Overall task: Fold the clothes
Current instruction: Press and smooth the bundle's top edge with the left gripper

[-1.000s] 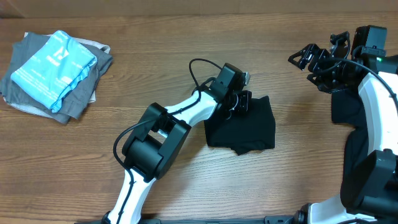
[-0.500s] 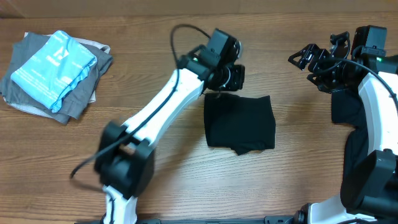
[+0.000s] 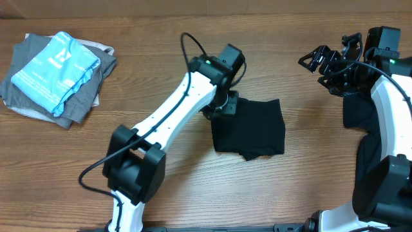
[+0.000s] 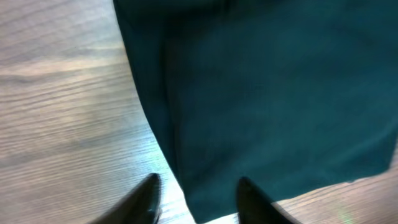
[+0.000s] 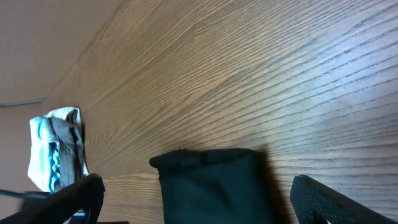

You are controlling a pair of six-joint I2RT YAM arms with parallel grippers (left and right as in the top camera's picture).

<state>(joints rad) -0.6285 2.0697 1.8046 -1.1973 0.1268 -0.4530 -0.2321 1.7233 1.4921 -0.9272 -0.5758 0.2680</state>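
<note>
black T-shirt: folded into a rough square, just right of centre in the overhead view on the wooden table
left gripper: fingers spread, straddling the shirt's left edge; only the tips show, and overhead its own wrist hides it
right gripper: wide open, empty, upper right
more black cloth: right edge, mostly behind the right arm, shape unclear
pile: upper left, grey clothes with a light-blue one on top

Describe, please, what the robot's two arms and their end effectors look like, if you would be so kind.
The left arm and right arm have white links between bulky black joints, each with a small green light. A thin black cable loops beside the left wrist. The left end effector and right end effector each have two matte black fingers.
</note>
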